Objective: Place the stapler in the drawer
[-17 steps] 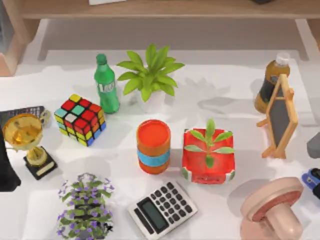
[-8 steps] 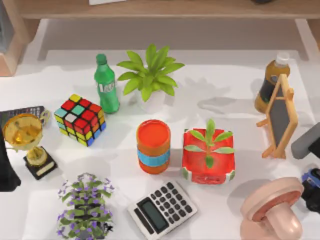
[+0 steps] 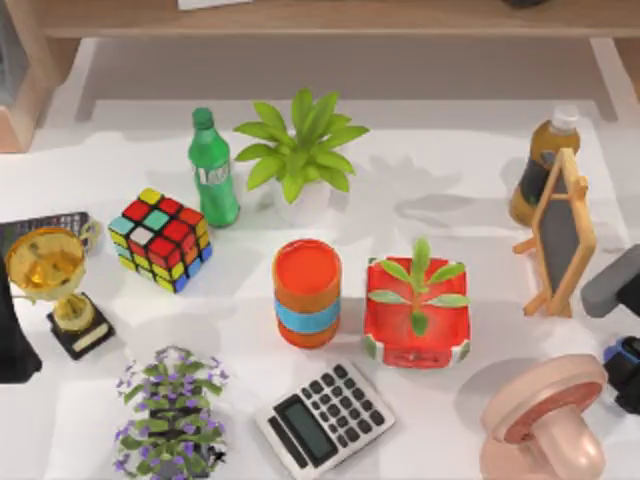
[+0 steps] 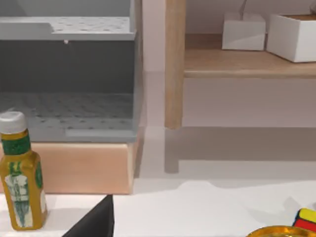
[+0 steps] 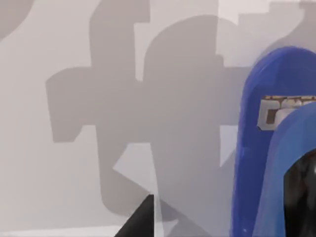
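Observation:
The stapler (image 3: 611, 352) is bright blue and lies at the table's right edge, partly covered by my right gripper (image 3: 628, 378), which hangs right over it. In the right wrist view the stapler (image 5: 256, 148) fills one side very close up, with its black part (image 5: 303, 197) showing and one dark fingertip (image 5: 141, 219) beside it on the white table. The drawer (image 4: 66, 74) is a grey unit on a wooden base, at the table's far back left (image 3: 8, 60). My left arm (image 3: 14, 345) stays parked at the left edge.
Near the stapler stand a pink mushroom-shaped object (image 3: 545, 420), a small wooden chalkboard (image 3: 558, 235) and a brown bottle (image 3: 540, 170). A calculator (image 3: 325, 418), red planter (image 3: 417, 312), orange can (image 3: 307, 292), cube (image 3: 160, 238), green bottle (image 3: 212, 168) and trophy (image 3: 55, 285) crowd the middle and left.
My right arm has come in from the right edge and its gripper now covers part of the stapler. The left arm and the table's objects have not moved.

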{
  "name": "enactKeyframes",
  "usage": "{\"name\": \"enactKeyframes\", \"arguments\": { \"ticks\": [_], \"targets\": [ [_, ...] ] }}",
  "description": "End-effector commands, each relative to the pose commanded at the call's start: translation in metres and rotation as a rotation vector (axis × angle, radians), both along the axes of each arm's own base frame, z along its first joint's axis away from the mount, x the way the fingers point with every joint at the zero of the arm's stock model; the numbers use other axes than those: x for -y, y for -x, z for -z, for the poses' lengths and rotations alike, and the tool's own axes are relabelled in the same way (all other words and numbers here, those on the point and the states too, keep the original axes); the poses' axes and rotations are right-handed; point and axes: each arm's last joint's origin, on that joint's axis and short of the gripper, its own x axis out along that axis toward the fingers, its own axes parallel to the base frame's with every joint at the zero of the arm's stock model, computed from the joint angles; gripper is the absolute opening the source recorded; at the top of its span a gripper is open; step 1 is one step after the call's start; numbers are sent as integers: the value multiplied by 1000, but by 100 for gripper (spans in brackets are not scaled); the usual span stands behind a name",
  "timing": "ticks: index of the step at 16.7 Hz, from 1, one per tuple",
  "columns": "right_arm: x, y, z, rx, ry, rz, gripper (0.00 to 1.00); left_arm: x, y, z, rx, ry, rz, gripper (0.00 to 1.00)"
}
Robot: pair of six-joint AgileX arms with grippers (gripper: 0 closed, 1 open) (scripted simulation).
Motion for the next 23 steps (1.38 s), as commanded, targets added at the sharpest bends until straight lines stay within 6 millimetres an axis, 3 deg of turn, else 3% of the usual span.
{"name": "enactKeyframes", "arguments": {
  "ticks": [7, 17, 23],
  "targets": [
    [0, 0, 0, 0, 0, 0, 2, 0, 0, 0, 0, 0, 0, 100],
    [1, 0, -1, 3, 5, 4, 0, 0, 0, 0, 0, 0, 0, 100],
    [14, 0, -4, 22, 102, 39, 0, 0, 0, 0, 0, 0, 0, 100]
  ]
}}
